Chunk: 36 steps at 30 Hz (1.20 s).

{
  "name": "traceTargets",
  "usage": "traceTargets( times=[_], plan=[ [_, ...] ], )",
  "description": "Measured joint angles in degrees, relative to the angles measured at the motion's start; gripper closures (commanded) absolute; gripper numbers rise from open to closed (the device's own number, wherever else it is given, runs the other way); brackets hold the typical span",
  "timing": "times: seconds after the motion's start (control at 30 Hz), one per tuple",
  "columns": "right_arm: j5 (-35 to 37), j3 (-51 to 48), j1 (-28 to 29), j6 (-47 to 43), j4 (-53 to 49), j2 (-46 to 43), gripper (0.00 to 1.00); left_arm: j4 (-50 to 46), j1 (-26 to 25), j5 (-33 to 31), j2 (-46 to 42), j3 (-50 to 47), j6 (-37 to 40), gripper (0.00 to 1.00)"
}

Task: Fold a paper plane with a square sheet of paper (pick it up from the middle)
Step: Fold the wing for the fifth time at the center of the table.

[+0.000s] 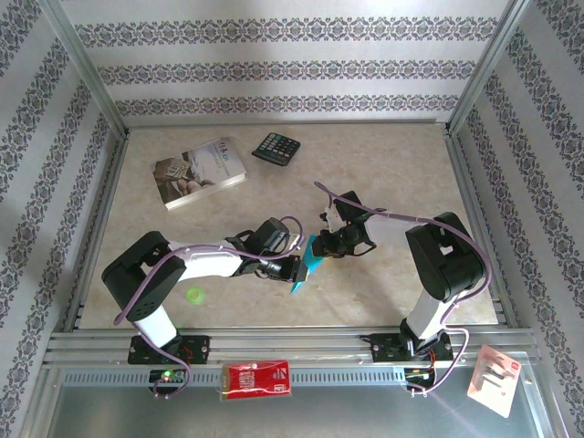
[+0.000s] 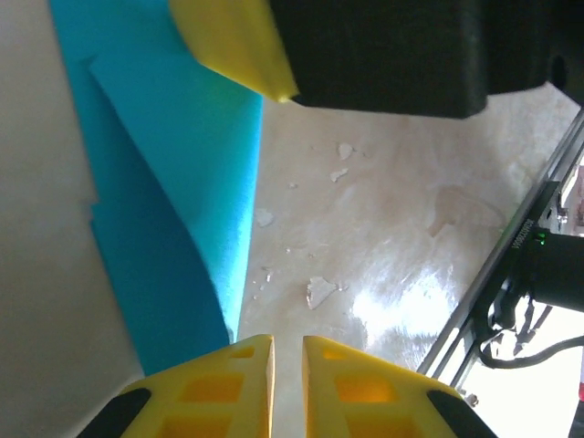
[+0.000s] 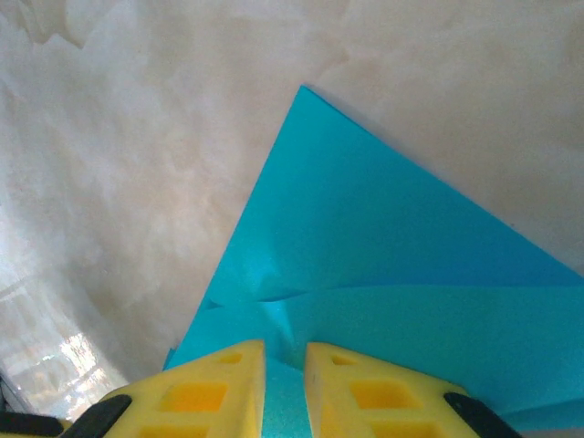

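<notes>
The turquoise-blue sheet of paper (image 1: 305, 265), folded into a narrow pointed shape, lies between the two grippers on the table's middle. My right gripper (image 3: 285, 347) is part open over its folded layers, and the paper (image 3: 383, 255) fans out ahead of the yellow fingers to a sharp corner. My left gripper (image 2: 287, 339) stands beside the paper's (image 2: 173, 182) edge. Its jaws are a narrow gap apart with bare table showing between them. A yellow finger (image 2: 237, 46) of the right gripper shows at the top of the left wrist view. In the top view the left gripper (image 1: 290, 270) and the right gripper (image 1: 321, 245) nearly touch.
A pale printed book (image 1: 201, 172) and a black calculator (image 1: 276, 148) lie at the back left. A green spot (image 1: 193, 295) marks the table beside the left arm. A red packet (image 1: 257, 379) and a white packet (image 1: 497, 374) rest on the front rail.
</notes>
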Motion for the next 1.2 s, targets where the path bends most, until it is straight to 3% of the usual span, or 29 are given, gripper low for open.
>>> traceTargets(
  times=[0.6,1.2],
  plan=[
    [-0.1,0.0,0.0,0.0,0.0,0.1,0.76,-3.0,-2.7,0.4,-0.7,-0.3,1.7,0.8],
    [-0.2,0.0,0.0,0.0,0.0,0.1,0.76,-5.1,-2.1,-1.7,0.1,0.1,2.0,0.86]
  ],
)
